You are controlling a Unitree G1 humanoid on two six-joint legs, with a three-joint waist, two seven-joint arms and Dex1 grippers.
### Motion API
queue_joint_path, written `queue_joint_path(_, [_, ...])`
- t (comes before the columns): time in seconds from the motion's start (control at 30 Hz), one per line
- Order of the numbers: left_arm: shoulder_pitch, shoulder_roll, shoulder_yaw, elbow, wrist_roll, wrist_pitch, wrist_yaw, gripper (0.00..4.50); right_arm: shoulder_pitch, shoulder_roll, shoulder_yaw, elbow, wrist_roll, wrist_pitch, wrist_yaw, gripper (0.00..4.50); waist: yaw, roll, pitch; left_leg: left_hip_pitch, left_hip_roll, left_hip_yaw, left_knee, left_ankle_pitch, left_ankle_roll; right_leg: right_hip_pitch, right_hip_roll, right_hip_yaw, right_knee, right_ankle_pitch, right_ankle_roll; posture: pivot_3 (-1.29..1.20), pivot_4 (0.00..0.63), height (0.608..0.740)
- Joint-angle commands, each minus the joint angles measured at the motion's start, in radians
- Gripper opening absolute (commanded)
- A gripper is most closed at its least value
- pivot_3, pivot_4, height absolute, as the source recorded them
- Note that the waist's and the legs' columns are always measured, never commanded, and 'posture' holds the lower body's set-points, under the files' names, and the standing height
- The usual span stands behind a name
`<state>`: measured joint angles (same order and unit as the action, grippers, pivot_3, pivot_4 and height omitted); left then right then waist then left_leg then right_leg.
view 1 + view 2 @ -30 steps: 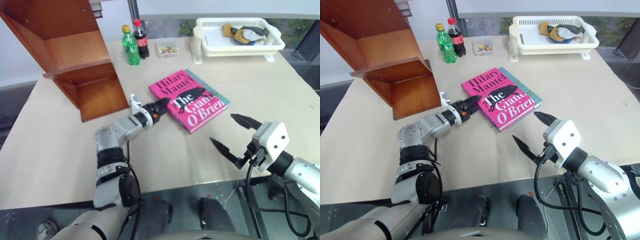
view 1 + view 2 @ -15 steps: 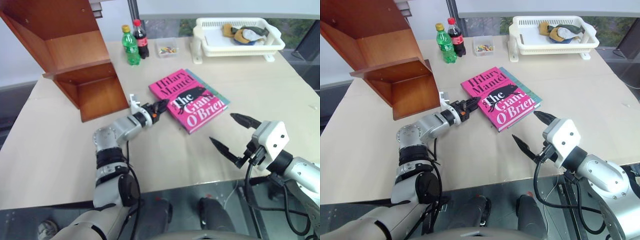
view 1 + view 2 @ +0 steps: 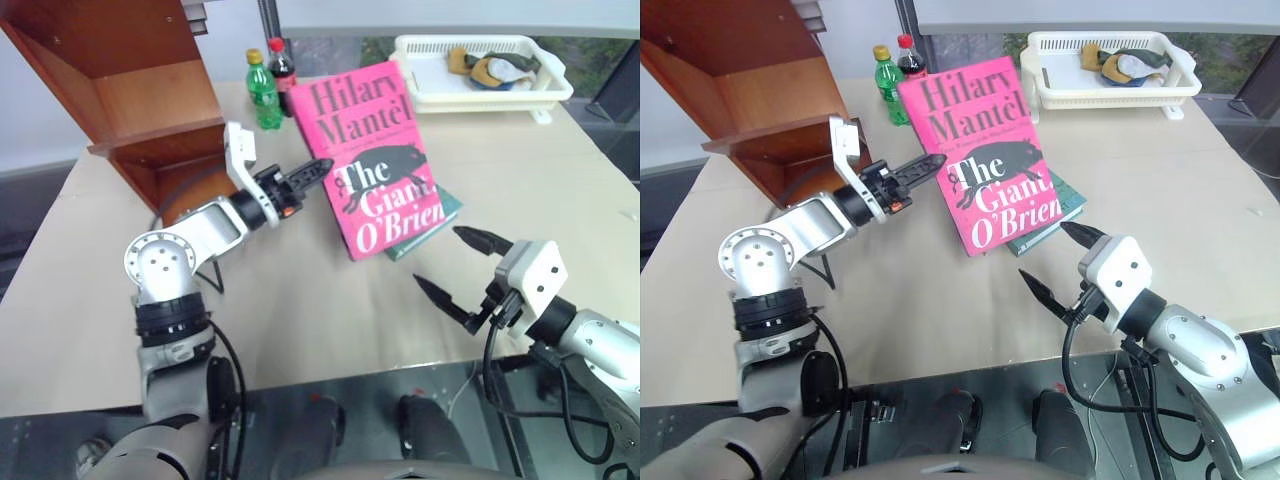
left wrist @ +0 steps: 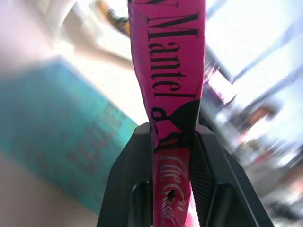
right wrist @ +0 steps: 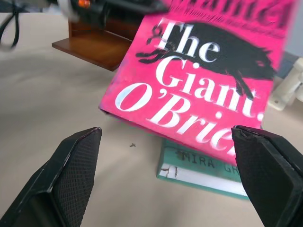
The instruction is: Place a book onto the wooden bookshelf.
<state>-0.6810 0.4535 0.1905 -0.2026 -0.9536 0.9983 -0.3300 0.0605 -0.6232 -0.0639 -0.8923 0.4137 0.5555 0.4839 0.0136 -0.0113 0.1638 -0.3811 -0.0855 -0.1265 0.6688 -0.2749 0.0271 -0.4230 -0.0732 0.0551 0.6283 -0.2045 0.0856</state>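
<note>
Left gripper [image 3: 318,170]: clamped on the spine edge of the bright pink paperback book [image 3: 375,160], lifted off the table.
Right gripper [image 3: 450,263]: spread wide, empty, at 5 o'clock from book.

Bright, even daylight falls across the tabletop [image 3: 560,190], shadows soft. Head views are sharp. The left wrist view is blurred, with washed-out background glare.

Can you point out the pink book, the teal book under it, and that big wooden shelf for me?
Bright pink paperback book [image 3: 375,165]: left eye view, on its front cover.
Plain teal book [image 5: 208,168]: right wrist view, on its visible cover edge.
Large reddish-brown wooden bookshelf [image 3: 150,100]: left eye view, on an inner panel.
</note>
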Motion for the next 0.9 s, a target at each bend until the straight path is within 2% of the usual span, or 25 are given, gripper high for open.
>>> queue_joint_path(0.03, [0.001, 0.132, -0.181, -0.169, 0.289, -0.289, -0.177, 0.88, -0.022, 0.008, 0.010, 0.002, -0.008, -0.038, 0.011, 4.50, -0.003, 0.000, 0.000, 0.000, 0.000, 0.001, -0.001, 0.000, 0.000, 0.000, 0.000, 0.001, 0.000, 0.000, 0.000, 0.00, 0.150, 0.740])
queue_joint_path(0.1, [-0.018, 0.244, -0.289, -0.195, 0.566, -0.547, -0.215, 0.88, -0.049, 0.016, 0.022, 0.023, -0.015, -0.053, 0.015, 4.50, -0.005, 0.000, 0.000, 0.001, 0.001, 0.003, -0.002, 0.000, 0.000, 0.000, 0.001, 0.002, 0.000, 0.000, 0.000, 0.00, 0.150, 0.740])
queue_joint_path(0.17, [-0.053, 0.326, -0.349, -0.184, 0.784, -0.739, -0.213, 0.88, -0.079, 0.026, 0.023, 0.039, -0.014, -0.062, 0.015, 4.50, -0.007, 0.001, 0.001, 0.002, 0.002, 0.004, -0.002, 0.000, 0.000, -0.001, 0.001, 0.003, -0.001, 0.000, -0.001, 0.00, 0.150, 0.740])
queue_joint_path(0.3, [-0.142, 0.402, -0.367, -0.099, 1.021, -0.977, -0.201, 0.88, -0.126, 0.043, 0.027, 0.065, -0.014, -0.073, 0.015, 4.50, 0.001, 0.000, 0.001, 0.000, 0.002, 0.003, -0.002, 0.000, 0.000, -0.001, 0.001, 0.002, -0.002, 0.000, -0.001, 0.00, 0.150, 0.740])
queue_joint_path(0.37, [-0.222, 0.442, -0.372, -0.051, 1.105, -1.011, -0.230, 0.88, -0.150, 0.045, 0.030, 0.088, -0.017, -0.083, 0.026, 4.50, 0.003, 0.000, 0.001, -0.001, 0.001, 0.002, -0.002, 0.000, 0.000, -0.001, 0.001, 0.001, -0.002, 0.001, -0.001, 0.00, 0.150, 0.740])
queue_joint_path(0.47, [-0.333, 0.493, -0.372, 0.021, 1.189, -1.003, -0.290, 0.88, -0.203, 0.052, 0.036, 0.151, -0.022, -0.115, 0.048, 4.50, -0.002, -0.001, 0.002, -0.002, 0.001, 0.002, -0.001, 0.000, 0.001, -0.002, 0.001, 0.000, -0.002, 0.001, -0.001, 0.00, 0.150, 0.740])
queue_joint_path(0.6, [-0.375, 0.576, -0.350, 0.061, 1.238, -0.985, -0.396, 0.88, -0.287, 0.068, 0.062, 0.277, -0.051, -0.195, 0.091, 4.50, -0.023, -0.001, 0.002, -0.002, 0.001, 0.003, -0.001, 0.000, 0.001, -0.003, 0.002, 0.001, -0.001, 0.000, 0.000, 0.00, 0.150, 0.740])
queue_joint_path(0.67, [-0.372, 0.611, -0.337, 0.052, 1.240, -0.935, -0.457, 0.88, -0.321, 0.076, 0.069, 0.328, -0.065, -0.228, 0.107, 4.50, -0.031, -0.001, 0.002, -0.003, 0.001, 0.002, -0.002, 0.000, 0.001, -0.004, 0.002, 0.001, -0.001, 0.000, 0.000, 0.00, 0.150, 0.740])
queue_joint_path(0.73, [-0.377, 0.646, -0.304, 0.007, 1.198, -0.795, -0.552, 0.88, -0.364, 0.079, 0.064, 0.390, -0.075, -0.271, 0.131, 4.50, -0.034, -0.001, 0.003, -0.004, 0.001, 0.003, -0.001, 0.000, 0.001, -0.006, 0.002, 0.001, 0.001, 0.000, 0.000, 0.00, 0.150, 0.740])
queue_joint_path(0.9, [-0.382, 0.762, -0.257, -0.035, 1.180, -0.650, -0.709, 0.88, -0.427, 0.061, 0.048, 0.493, -0.085, -0.339, 0.195, 4.50, -0.044, -0.002, 0.005, -0.007, 0.002, 0.002, -0.001, 0.000, 0.001, -0.009, 0.002, 0.001, 0.002, 0.000, 0.000, 0.00, 0.150, 0.740])
